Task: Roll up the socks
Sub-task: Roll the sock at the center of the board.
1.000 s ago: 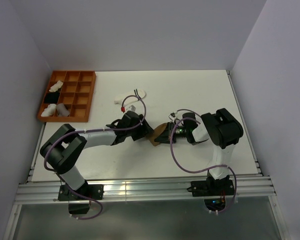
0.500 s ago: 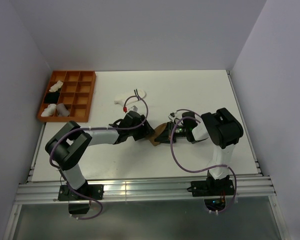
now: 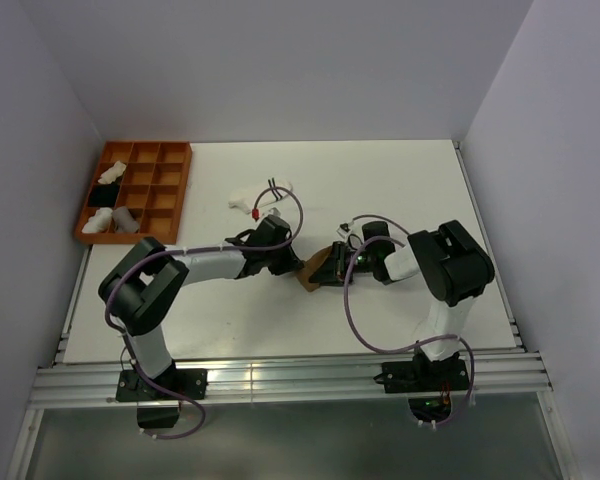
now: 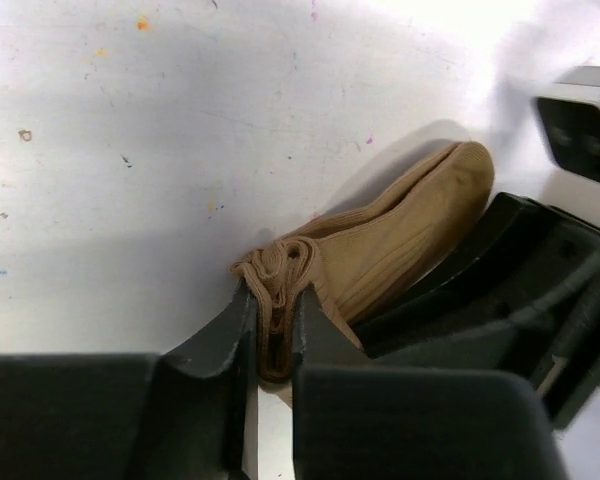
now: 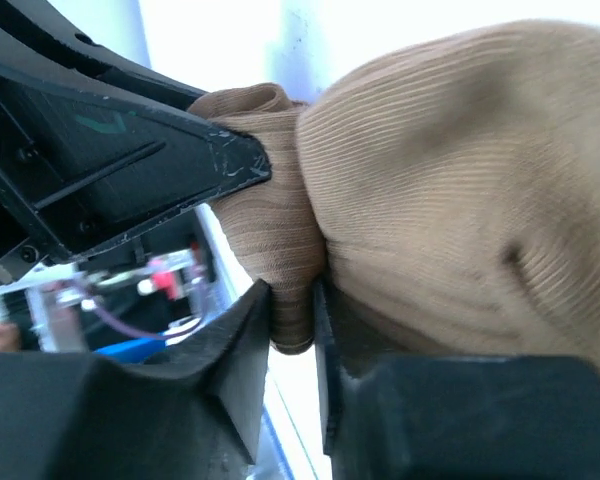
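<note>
I am squeezing the rolled end of the brown sock [image 4: 380, 240] with my left gripper [image 4: 271, 305]. My right gripper [image 5: 292, 300] is pinching a fold of the same sock, which is lying on the table [image 3: 380, 180] in the middle of the top view.

Two robot arms meet low at the middle of the scene, wrists nearly nose to nose. The left arm [image 3: 195, 268] runs its forearm rightward from a bent elbow at the near left. The right arm [image 3: 450, 262] doubles back leftward from a high elbow on the right. The left gripper [image 4: 272, 300] has its fingers pinched tight on the rolled end of a tan sock [image 4: 400, 235]. The right gripper [image 5: 292, 300] nips a fold of the same sock between narrowly set fingers.
</note>
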{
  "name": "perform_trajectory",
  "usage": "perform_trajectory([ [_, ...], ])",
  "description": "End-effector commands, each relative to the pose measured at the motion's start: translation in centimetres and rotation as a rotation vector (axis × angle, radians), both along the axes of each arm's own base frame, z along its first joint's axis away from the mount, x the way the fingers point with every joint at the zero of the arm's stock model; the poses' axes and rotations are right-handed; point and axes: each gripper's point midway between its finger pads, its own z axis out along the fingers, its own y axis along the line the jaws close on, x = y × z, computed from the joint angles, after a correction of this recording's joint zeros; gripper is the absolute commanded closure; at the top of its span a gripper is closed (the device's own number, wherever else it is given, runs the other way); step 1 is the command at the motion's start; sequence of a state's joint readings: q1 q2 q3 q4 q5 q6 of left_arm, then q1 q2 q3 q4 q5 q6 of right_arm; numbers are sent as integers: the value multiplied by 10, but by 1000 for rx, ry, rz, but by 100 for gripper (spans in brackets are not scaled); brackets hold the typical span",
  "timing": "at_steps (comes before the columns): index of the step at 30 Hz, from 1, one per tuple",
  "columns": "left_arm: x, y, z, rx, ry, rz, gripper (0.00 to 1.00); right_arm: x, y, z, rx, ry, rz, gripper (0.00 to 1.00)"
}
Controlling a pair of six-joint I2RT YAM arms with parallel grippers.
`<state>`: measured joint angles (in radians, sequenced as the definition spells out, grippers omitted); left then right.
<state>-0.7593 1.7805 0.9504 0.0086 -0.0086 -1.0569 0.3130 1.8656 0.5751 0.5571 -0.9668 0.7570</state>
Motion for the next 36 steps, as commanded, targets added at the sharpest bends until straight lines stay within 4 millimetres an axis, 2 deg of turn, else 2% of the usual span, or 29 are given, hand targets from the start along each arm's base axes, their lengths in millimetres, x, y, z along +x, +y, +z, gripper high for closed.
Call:
perform_trajectory([
  [1, -20, 32, -34, 221, 89, -17, 97, -12, -24, -42, -244, 1, -61, 69],
  [2, -21, 32, -33, 234, 95, -20, 98, -7, -23, -31, -240, -46, -68, 67],
  [4, -23, 35, -32, 272, 98, -22, 98, -3, -27, -27, -286, -97, -88, 62],
  [5, -23, 35, -32, 280, 100, -24, 98, -3, -26, -23, -304, -140, -80, 61],
  [6, -23, 34, -30, 282, 100, -21, 98, 1, -28, -11, -319, -193, -97, 60],
  [8, -25, 36, -31, 294, 110, -27, 98, 7, -31, -5, -395, -294, -120, 60],
  [9, -25, 35, -30, 295, 111, -29, 98, 12, -32, 12, -402, -372, -147, 59],
  [10, -25, 35, -30, 296, 112, -29, 98, 11, -34, 14, -441, -400, -159, 57],
  [11, -26, 36, -31, 303, 118, -31, 98, 22, -44, 18, -529, -475, -209, 57],
  [13, -26, 34, -29, 300, 116, -37, 98, 16, -34, 37, -569, -592, -203, 55],
  [14, -26, 33, -28, 298, 116, -37, 98, 19, -36, 41, -614, -651, -215, 54],
  [15, -26, 33, -28, 300, 118, -38, 98, 10, -25, 45, -618, -689, -179, 52],
  [18, -26, 32, -26, 300, 118, -39, 98, 10, -16, 59, -647, -777, -163, 50],
  [22, -26, 32, -24, 304, 121, -41, 98, -1, 4, 63, -681, -860, -106, 49],
  [27, -28, 31, -25, 298, 128, -42, 98, -5, 20, 55, -756, -908, -58, 48],
  [29, -27, 32, -26, 299, 132, -40, 98, -9, 29, 59, -764, -936, -44, 48],
  [36, -27, 30, -26, 295, 131, -43, 98, -10, 39, 51, -847, -963, -14, 47],
])
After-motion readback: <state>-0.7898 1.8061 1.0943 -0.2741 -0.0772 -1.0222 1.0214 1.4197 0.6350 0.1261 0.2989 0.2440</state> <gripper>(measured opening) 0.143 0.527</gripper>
